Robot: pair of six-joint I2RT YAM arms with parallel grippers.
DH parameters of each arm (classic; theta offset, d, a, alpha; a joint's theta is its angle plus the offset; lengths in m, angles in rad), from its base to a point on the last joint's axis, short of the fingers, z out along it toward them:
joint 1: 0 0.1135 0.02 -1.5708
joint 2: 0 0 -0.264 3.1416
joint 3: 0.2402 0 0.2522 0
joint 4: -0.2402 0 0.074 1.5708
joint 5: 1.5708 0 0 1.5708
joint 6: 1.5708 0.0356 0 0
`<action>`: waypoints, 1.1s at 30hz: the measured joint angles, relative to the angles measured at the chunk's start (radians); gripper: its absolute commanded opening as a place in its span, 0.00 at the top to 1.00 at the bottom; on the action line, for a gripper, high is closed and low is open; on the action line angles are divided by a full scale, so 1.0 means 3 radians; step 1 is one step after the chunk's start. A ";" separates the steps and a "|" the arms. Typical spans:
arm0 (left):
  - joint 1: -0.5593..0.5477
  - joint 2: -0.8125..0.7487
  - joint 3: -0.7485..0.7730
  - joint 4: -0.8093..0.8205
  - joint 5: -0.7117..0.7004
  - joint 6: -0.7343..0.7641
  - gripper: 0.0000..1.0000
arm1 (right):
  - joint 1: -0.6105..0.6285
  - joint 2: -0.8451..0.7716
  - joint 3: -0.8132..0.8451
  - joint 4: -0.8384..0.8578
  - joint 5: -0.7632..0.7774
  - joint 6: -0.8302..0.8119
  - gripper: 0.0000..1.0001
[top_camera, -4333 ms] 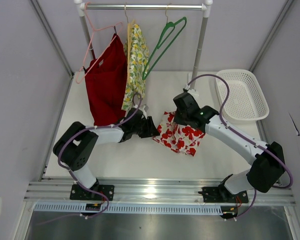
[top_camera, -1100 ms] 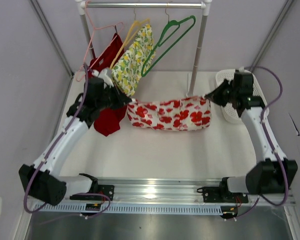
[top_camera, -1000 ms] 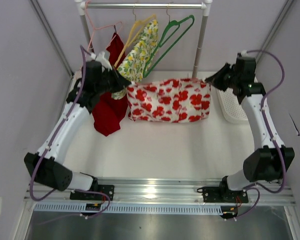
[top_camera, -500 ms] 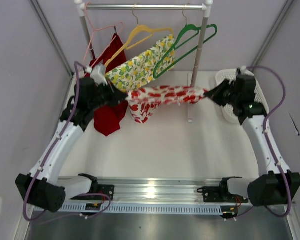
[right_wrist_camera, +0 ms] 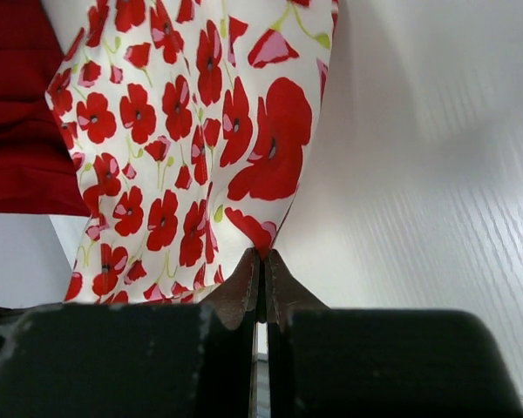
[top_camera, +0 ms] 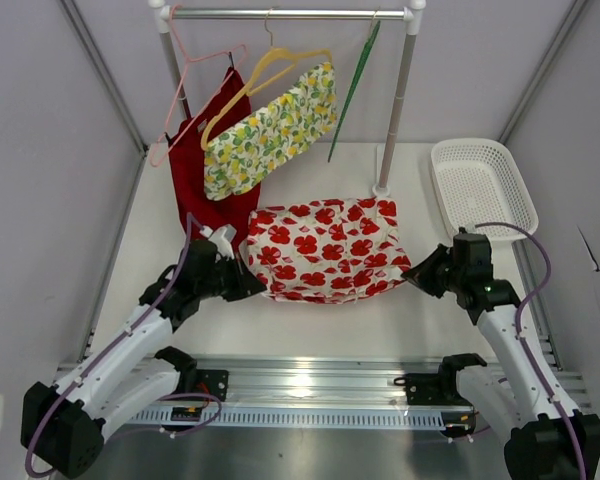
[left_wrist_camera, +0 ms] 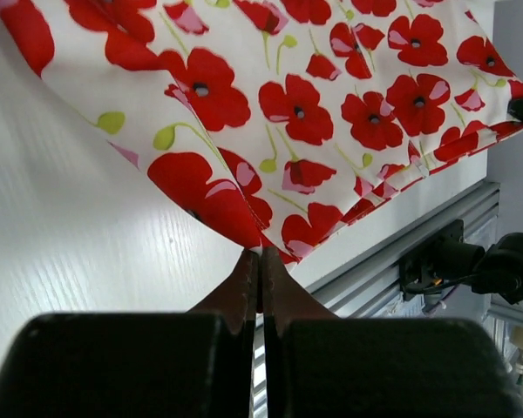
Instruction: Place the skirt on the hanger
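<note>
My left tool point(left_wrist_camera: 260, 254) is pressed together on a small fold at the skirt's point(top_camera: 325, 250) 8 o'clock corner. My right tool point(right_wrist_camera: 261, 254) is pressed together on the 4 o'clock corner. Each grips only a thin tip of cloth, so I judge both holds shallow. A jerk could pull a corner free.

Between the tools the skirt lies spread on the bench point(top_camera: 310, 335), near its middle. Its near hem runs from one tool to the other, and its far edge points to 12 o'clock.

From the skirt, the hanger point(top_camera: 353, 90) hangs at about 12 to 1 o'clock on the rail point(top_camera: 290, 14). It is well apart from the cloth and turned edge-on to the overhead view. I cannot tell which way its opening faces.

To do this step well, I would raise both tools together at the same pace. The hem between them should be just taut, not stretched. Then I would carry the cloth toward 12 o'clock, high enough that the hanging part leaves the bench.

The gap is narrow. The lemon-print garment point(top_camera: 270, 130) hangs at the hanger's 9 o'clock and the rack post point(top_camera: 395, 110) stands at its 3 o'clock. My right tool should pass inside the post, and my left should keep off the lemon print and the red garment point(top_camera: 195, 170). The thin hanger will likely swing if touched, so I would lay the cloth over it slowly.
</note>
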 measured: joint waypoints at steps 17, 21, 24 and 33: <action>-0.0094 -0.0367 -0.0122 -0.0566 -0.0196 -0.0017 0.37 | 0.0210 -0.0334 -0.0336 -0.0251 0.0354 0.0189 0.23; -0.0100 -0.0408 0.0426 -0.0832 -0.0216 0.0220 0.36 | 0.0210 -0.0327 -0.0198 -0.0324 0.0418 0.0186 0.22; -0.0109 -0.0439 0.0888 -0.0896 -0.0230 0.0365 0.36 | 0.0209 -0.0267 0.0014 -0.0365 0.0547 0.0164 0.23; -0.0680 0.0342 0.2720 -0.0626 -0.0348 0.0638 0.35 | 0.0173 0.0095 0.0702 -0.0242 0.0853 -0.0093 0.24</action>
